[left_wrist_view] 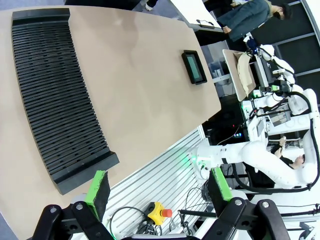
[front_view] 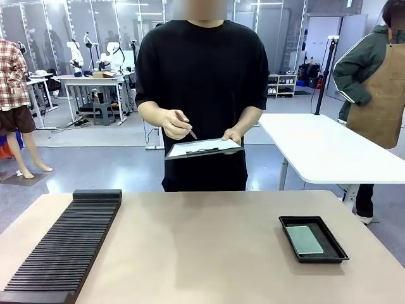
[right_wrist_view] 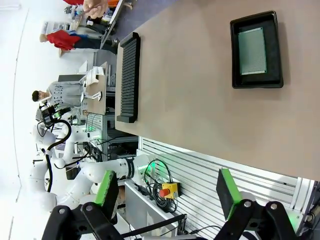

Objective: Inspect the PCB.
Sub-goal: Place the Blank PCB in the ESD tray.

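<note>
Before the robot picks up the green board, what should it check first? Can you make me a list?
1. PCB lies flat in the black tray: ok.
2. Nothing rests on top of the board: ok.
3. Right gripper is open, back past the table edge: ok.
4. Left gripper is open, holding nothing: ok.
5. The person's hands are away from the tray, holding a clipboard and pen: ok.
6. Whether the board sits loose enough to lift out: cannot tell.
</note>
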Controlling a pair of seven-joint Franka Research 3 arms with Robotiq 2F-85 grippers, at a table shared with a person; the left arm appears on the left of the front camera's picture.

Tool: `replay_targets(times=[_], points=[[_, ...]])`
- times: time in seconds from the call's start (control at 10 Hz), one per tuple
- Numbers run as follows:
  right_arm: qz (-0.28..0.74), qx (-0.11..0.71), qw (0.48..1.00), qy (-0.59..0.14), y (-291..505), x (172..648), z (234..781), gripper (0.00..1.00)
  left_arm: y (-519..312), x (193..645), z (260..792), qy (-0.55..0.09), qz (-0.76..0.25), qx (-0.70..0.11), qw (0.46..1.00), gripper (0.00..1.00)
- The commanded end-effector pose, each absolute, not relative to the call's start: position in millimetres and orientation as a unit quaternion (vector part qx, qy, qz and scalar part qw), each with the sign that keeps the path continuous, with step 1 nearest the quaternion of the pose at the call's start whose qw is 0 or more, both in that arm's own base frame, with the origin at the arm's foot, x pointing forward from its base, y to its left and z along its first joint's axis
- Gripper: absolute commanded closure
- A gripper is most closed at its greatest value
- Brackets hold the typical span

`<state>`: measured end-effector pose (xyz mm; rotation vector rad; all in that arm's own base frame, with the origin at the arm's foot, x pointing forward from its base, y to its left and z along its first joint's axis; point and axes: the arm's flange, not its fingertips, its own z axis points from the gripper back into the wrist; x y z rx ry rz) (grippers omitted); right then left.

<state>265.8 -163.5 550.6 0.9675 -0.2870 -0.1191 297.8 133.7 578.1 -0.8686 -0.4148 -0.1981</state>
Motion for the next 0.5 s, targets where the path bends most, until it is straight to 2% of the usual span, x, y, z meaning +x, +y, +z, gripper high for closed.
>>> replay_targets(times=[0.0, 0.4], points=[[-0.052, 0.468, 0.871, -0.14, -163.5, 264.7, 552.4, 0.0, 133.1, 296.9, 580.9, -0.194, -0.091, -0.408, 0.887, 0.0], [-0.052, 0.468, 0.871, -0.14, -163.5, 264.7, 552.4, 0.0, 133.1, 296.9, 580.9, -0.194, -0.091, -0.408, 0.887, 0.0]])
